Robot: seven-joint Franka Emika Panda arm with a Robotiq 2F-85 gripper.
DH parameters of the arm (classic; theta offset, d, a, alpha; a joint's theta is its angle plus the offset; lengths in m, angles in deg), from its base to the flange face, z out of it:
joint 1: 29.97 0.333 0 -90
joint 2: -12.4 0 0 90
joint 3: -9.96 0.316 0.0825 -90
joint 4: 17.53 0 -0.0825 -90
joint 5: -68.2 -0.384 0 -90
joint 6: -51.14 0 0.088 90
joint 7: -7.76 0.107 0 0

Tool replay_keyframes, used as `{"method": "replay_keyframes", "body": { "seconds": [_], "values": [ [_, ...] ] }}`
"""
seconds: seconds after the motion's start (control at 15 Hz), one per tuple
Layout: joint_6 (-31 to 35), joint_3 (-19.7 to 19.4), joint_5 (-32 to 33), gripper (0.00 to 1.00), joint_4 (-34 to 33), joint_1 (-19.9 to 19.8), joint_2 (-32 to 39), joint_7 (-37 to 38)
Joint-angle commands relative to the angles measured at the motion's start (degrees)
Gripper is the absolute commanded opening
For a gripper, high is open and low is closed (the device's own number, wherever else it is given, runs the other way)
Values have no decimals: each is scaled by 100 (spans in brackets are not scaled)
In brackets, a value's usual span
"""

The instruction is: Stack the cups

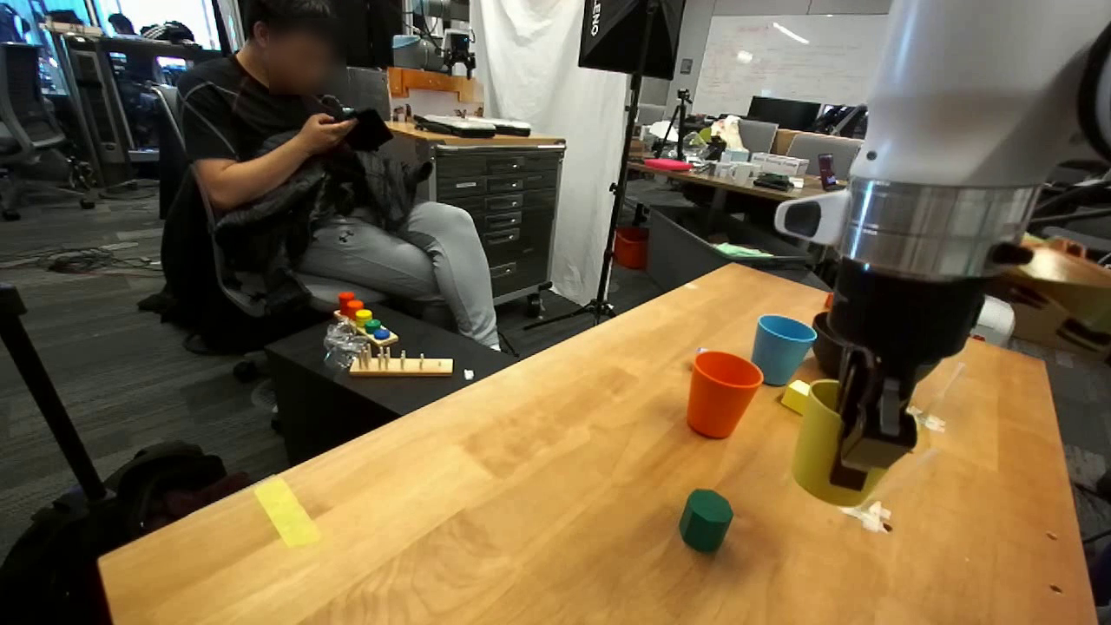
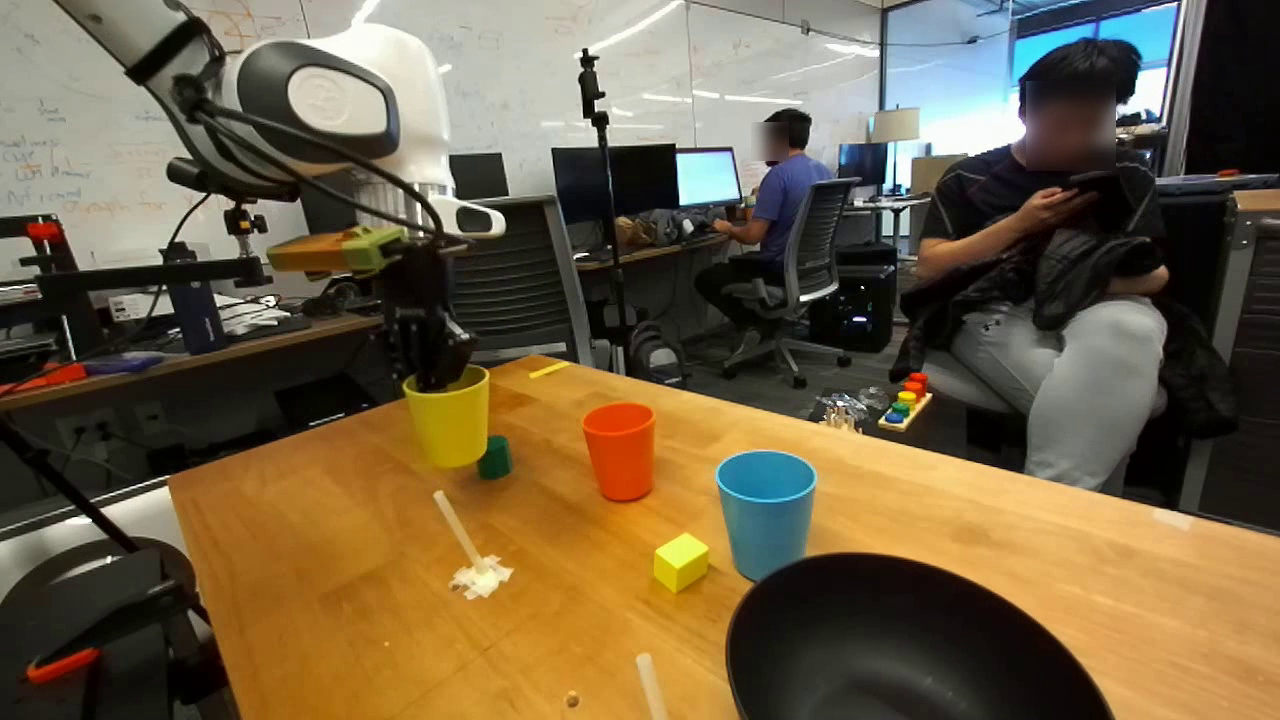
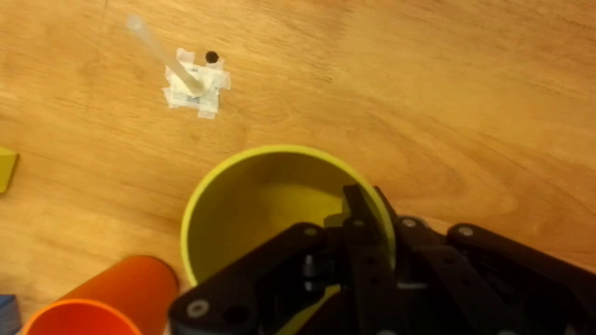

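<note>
Wrist view shows my claw (image 3: 368, 193) pinching the yellow cup (image 3: 274, 200) by one side, near the orange cup (image 3: 130, 288), while the blue cup (image 2: 766, 525) stands farther off, so I should carry yellow level and match the middles before lowering.

Glare streaks the whiteboard (image 2: 520, 90) in an exterior view

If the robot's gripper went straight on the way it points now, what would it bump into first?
Probably the table: the gripper points down, holding the yellow cup by one side, so the cup's bottom would likely touch first. How much gap lies underneath is hard to judge.
</note>
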Motion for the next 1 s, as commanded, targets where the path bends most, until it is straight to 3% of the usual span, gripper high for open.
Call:
{"method": "replay_keyframes", "body": {
  "seconds": [0.0, 0.27, 0.6, 0.93],
  "values": [
    [-534, -76, 261, 1, -269, -21, -555, 558],
    [-830, -215, 304, 1, -974, -172, -386, 814],
    [-1240, -466, -86, 1, -2099, -389, 383, 604],
    [-1344, -548, -63, 1, -2907, -459, 1238, 788]
  ]
}}
